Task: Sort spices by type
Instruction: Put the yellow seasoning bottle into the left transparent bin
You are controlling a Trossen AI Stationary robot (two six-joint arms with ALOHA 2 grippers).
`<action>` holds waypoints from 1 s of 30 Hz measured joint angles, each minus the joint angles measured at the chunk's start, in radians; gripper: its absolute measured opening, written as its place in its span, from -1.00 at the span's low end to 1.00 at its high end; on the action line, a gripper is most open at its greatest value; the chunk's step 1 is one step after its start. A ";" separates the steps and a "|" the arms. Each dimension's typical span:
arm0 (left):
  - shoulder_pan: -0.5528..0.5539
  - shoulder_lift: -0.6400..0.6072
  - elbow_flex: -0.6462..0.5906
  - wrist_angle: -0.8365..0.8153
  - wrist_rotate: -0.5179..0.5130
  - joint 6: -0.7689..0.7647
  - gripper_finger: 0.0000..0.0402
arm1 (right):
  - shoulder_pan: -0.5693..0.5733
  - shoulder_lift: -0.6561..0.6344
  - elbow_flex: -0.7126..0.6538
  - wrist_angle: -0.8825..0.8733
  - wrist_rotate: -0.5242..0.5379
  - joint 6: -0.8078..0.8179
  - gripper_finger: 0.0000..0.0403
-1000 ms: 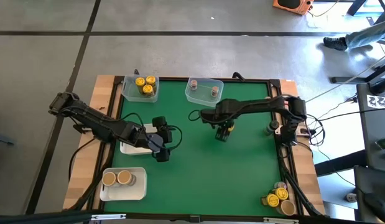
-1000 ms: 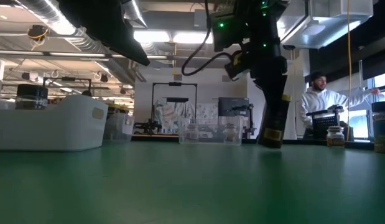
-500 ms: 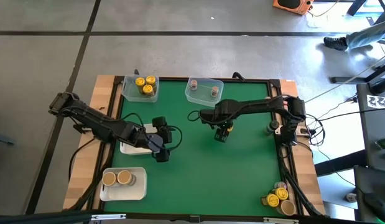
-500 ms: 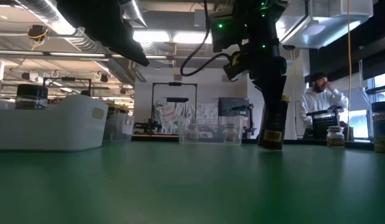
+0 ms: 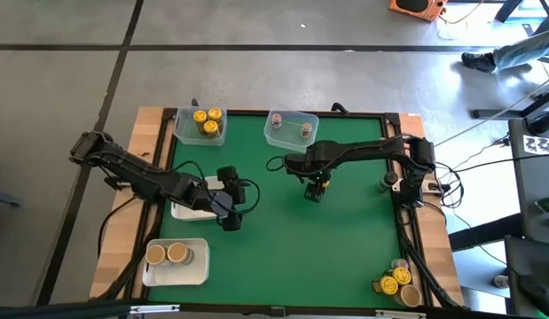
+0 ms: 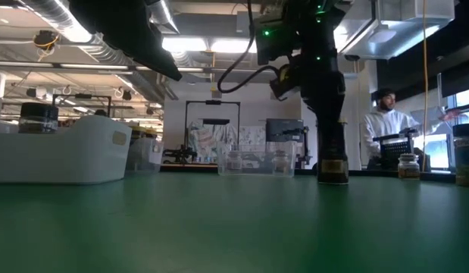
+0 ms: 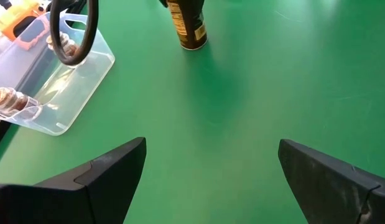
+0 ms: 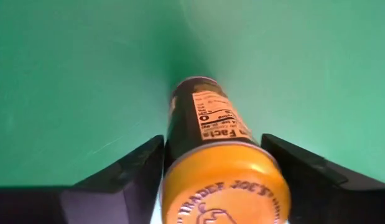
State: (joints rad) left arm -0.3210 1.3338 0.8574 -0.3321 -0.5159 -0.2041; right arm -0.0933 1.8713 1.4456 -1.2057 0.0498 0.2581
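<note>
My right gripper [image 5: 316,188] stands over the middle of the green table and is shut on a dark spice jar with a yellow lid [image 8: 223,180]. In the low view the jar [image 6: 332,163] stands upright. My left gripper [image 5: 230,215] hangs open and empty next to a white tray [image 5: 187,211] at the table's left. Its wrist view shows its two fingers wide apart over bare mat, with the jar [image 7: 187,25] farther off. My right gripper pinches the jar's upper part, just under the yellow lid [image 8: 180,155], between its two fingers, one on each side. The fingers come from above, pointing down along the jar. The jar stands upright with its base [image 6: 332,180] at the table top.
At the far edge stand a clear tub with yellow-lidded jars [image 5: 203,126] and a clear tub with grey-pink-lidded jars [image 5: 290,129]. A white tray with two tan-lidded jars [image 5: 175,261] is near left. More jars cluster at the near right corner [image 5: 396,283]. A person [image 6: 389,133] stands beyond the table.
My right gripper has gone a little toward the table's left edge and down with the yellow-lidded jar. The jar was tilted and now stands upright with its base at the table.
</note>
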 joint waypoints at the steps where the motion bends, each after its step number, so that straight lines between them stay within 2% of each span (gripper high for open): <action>1: 0.000 0.000 0.000 0.000 0.000 0.001 0.82 | 0.000 0.000 0.000 -0.003 0.008 0.003 0.38; 6: 0.000 0.000 0.000 0.000 0.000 0.002 0.82 | -0.006 0.001 0.006 -0.032 0.014 0.025 0.75; 11: 0.013 0.000 0.000 0.039 0.000 0.002 0.82 | 0.020 -0.070 0.025 -0.098 0.057 0.029 0.96; 19: 0.088 0.083 0.000 0.264 0.008 0.027 0.82 | 0.093 -0.313 -0.055 -0.120 0.265 0.111 0.94; 24: 0.148 0.177 0.041 0.393 0.075 0.023 0.82 | 0.161 -0.499 -0.204 -0.088 0.389 0.234 0.94; 30: 0.205 0.319 0.166 0.420 0.146 0.015 0.82 | 0.250 -0.702 -0.426 0.036 0.490 0.368 0.94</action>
State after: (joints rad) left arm -0.1165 1.6526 1.0235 0.0879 -0.3699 -0.1886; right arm 0.1562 1.1697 1.0195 -1.1701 0.5395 0.6258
